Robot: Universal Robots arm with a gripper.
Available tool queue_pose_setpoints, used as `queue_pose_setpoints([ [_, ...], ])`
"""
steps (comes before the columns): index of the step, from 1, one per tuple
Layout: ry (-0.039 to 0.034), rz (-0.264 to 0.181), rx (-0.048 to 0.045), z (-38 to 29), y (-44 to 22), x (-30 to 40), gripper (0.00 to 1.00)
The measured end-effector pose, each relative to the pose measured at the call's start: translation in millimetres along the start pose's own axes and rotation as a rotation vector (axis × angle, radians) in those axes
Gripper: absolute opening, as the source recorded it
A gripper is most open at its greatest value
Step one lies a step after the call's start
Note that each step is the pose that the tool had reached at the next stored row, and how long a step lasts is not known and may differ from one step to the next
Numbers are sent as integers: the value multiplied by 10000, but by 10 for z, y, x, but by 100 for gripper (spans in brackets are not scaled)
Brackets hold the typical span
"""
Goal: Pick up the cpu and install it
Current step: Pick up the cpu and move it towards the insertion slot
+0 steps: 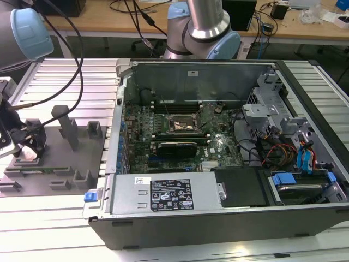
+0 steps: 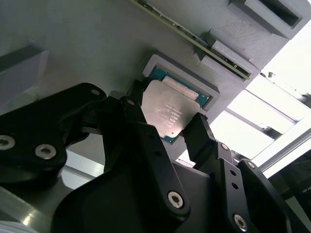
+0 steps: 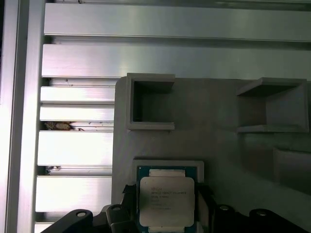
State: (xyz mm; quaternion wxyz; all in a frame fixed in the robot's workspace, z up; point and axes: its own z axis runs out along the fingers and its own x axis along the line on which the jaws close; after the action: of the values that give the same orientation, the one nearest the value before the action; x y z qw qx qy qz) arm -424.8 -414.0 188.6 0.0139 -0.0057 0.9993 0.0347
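The cpu (image 2: pixel 171 108), a small flat square with a pale silver top and a green rim, lies in a raised grey pocket of the grey fixture plate (image 1: pixel 82 150), on the exterior view's left. In both wrist views my gripper (image 2: pixel 167 121) has one black finger (image 2: pixel 132 108) pressed against one side of the chip and the other against the opposite side. The first wrist view shows the cpu (image 3: pixel 166 194) level in its pocket, with my gripper (image 3: pixel 167 209) closed around it. In the exterior view the gripper (image 1: pixel 24 144) sits low over the plate. The dark socket (image 1: pixel 182 124) lies open inside the computer case (image 1: pixel 218 218).
A long green memory stick (image 1: pixel 49 170) lies in a slot on the fixture plate beside the pocket. Grey posts and holders (image 1: pixel 68 128) stand on the plate. Black cables (image 1: pixel 71 65) hang above it. The case walls rise around the motherboard.
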Motion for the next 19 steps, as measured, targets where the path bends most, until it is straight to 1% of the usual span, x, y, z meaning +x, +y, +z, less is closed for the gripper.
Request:
queue_pose_setpoints([
  [3,1,0,1,0,0,0,60],
  [4,1,0,0,0,0,0,59],
  [5,1,0,1,0,0,0,54],
  [11,-2,0,1,-4,0,0,54],
  [12,0,0,2,-38,3,-1,54],
  [14,0,0,0,-70,5,-2,54],
  [16,-2,16,-7,-156,11,-4,54],
  [19,-1,19,-14,-222,16,-6,54],
])
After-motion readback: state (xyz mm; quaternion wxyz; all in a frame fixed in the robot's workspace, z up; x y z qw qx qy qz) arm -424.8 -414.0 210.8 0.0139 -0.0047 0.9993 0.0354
